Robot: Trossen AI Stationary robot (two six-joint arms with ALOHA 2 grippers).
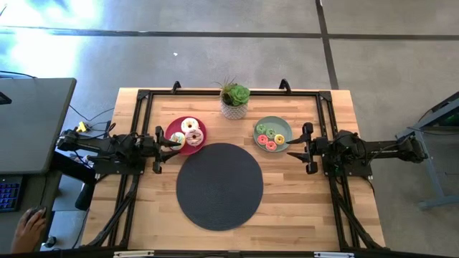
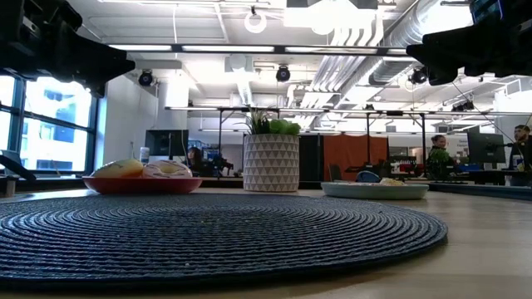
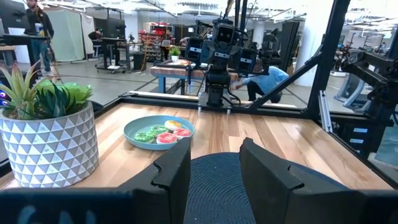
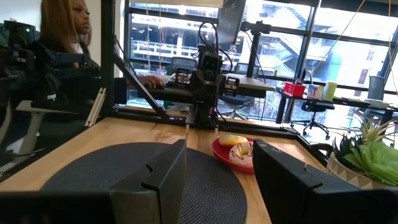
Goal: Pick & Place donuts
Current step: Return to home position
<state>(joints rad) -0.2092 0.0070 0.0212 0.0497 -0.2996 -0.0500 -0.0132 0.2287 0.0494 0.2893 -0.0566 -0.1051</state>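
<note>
Three larger donuts (image 1: 188, 132) lie on a red plate (image 1: 204, 129), left of the table's middle; they also show in the low view (image 2: 145, 169) and the right wrist view (image 4: 239, 148). Several mini donuts (image 1: 270, 136) in red, green and yellow lie on a sage-green plate (image 1: 287, 125), which the left wrist view shows too (image 3: 163, 133). My left gripper (image 1: 173, 143) (image 3: 214, 171) is open, raised by the red plate's left rim. My right gripper (image 1: 292, 145) (image 4: 217, 168) is open, raised by the green plate's right rim. Neither touches anything.
A big black round woven mat (image 1: 219, 185) lies on the near middle of the table. A potted plant (image 1: 234, 100) in a white patterned pot stands at the far edge between the plates. A black frame (image 1: 143, 97) runs around the table. A person's hand (image 1: 29, 229) shows at the lower left.
</note>
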